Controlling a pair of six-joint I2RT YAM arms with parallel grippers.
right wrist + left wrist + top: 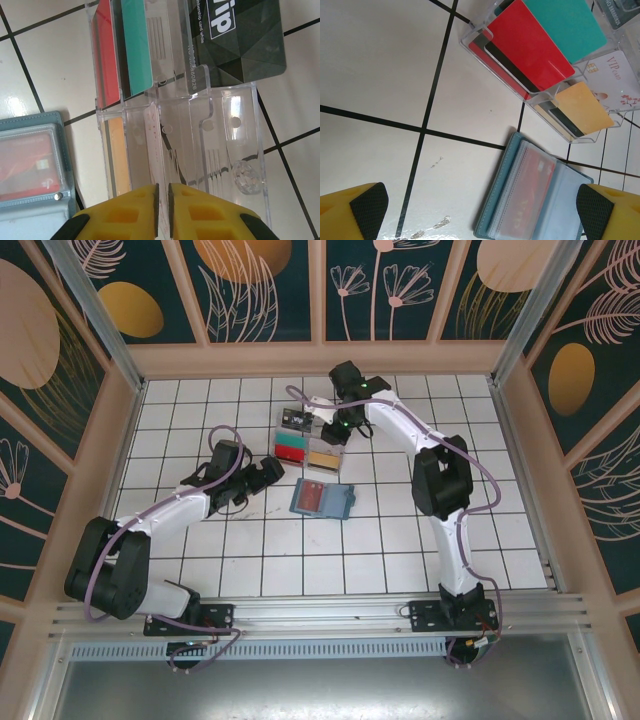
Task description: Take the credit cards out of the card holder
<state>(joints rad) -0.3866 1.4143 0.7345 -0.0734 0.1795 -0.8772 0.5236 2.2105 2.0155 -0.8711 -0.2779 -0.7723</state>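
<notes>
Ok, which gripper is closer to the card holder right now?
Left. The left gripper sits just left of the card holder; the right gripper is farther back, over the clear tray.

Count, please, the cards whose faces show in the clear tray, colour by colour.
red card: 1
teal card: 1
orange card: 1
white card: 1
black card: 1
Total: 5

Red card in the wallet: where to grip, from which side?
Probably its edge at the mouth of the clear sleeve, low from the side: the red card lies flat inside it in the open wallet, so no top pinch. Which edge, unclear.
</notes>
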